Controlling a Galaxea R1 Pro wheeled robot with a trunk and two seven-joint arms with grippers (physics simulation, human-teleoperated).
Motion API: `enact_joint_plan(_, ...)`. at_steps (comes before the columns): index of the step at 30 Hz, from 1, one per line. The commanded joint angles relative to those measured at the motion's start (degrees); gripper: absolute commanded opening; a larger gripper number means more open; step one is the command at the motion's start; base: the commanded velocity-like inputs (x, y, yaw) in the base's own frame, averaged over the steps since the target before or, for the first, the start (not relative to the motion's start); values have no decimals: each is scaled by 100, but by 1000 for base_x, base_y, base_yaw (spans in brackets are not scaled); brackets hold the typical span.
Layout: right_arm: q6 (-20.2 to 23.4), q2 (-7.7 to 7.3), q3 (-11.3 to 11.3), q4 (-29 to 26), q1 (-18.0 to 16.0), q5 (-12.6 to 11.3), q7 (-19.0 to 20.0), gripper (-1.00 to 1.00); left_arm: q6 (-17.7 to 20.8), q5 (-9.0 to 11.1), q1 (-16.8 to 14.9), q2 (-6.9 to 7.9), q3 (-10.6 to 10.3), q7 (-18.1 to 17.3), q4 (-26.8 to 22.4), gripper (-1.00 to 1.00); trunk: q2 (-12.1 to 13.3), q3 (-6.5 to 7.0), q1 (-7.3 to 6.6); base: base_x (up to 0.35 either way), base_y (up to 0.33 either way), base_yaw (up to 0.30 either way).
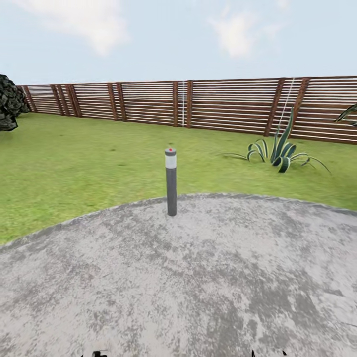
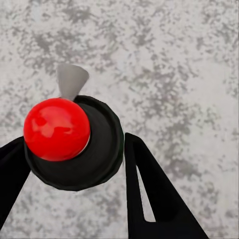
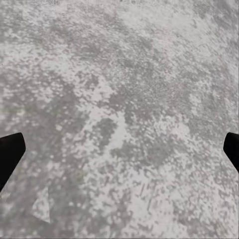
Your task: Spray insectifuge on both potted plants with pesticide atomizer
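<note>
In the left wrist view I look down on the pesticide atomizer (image 2: 94, 149). It has a dark round body, a glossy red ball on top and a pale trigger nozzle sticking out. My left gripper (image 2: 74, 142) is shut on it, with a black finger (image 2: 149, 194) pressed against each side. My right gripper (image 3: 122, 149) hangs open over the mottled grey patio (image 3: 124, 74), holding nothing. The potted plants are out of view.
A grey bollard lamp (image 1: 171, 181) stands at the far edge of the round patio (image 1: 188, 277). Beyond it the lawn (image 1: 74, 163) runs to a brown slatted fence (image 1: 198, 104). A long-leaved striped clump (image 1: 277, 151) grows at the right and a dark leafy mass (image 1: 9, 101) sits at the far left.
</note>
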Motion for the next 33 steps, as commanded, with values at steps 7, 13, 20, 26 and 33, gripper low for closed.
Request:
enact_joint_plan(7,-10,-1,-24,8,-5,62,-43,100,-21,54,-5,0,-38,-21,8,-100,-2,-5,2,340,0,260)
enact_joint_plan(13,-10,-1,-24,8,-1,62,-43,100,-21,47,-5,0,-38,-21,8,-100,-2,-5,2,340,0,264)
enact_joint_plan(20,-10,-1,-24,8,-2,62,-43,100,-13,44,-5,-3,-38,-21,8,-100,-2,-5,2,152,-6,264)
enact_joint_plan(26,-10,-1,-24,8,-2,62,-43,100,-12,44,-5,-8,-38,-21,8,-100,-2,-5,2,44,0,264)
enact_joint_plan(33,-10,5,-24,8,-3,69,-43,100,-12,44,-5,-9,-38,-21,8,-100,-2,-5,2,222,0,268)
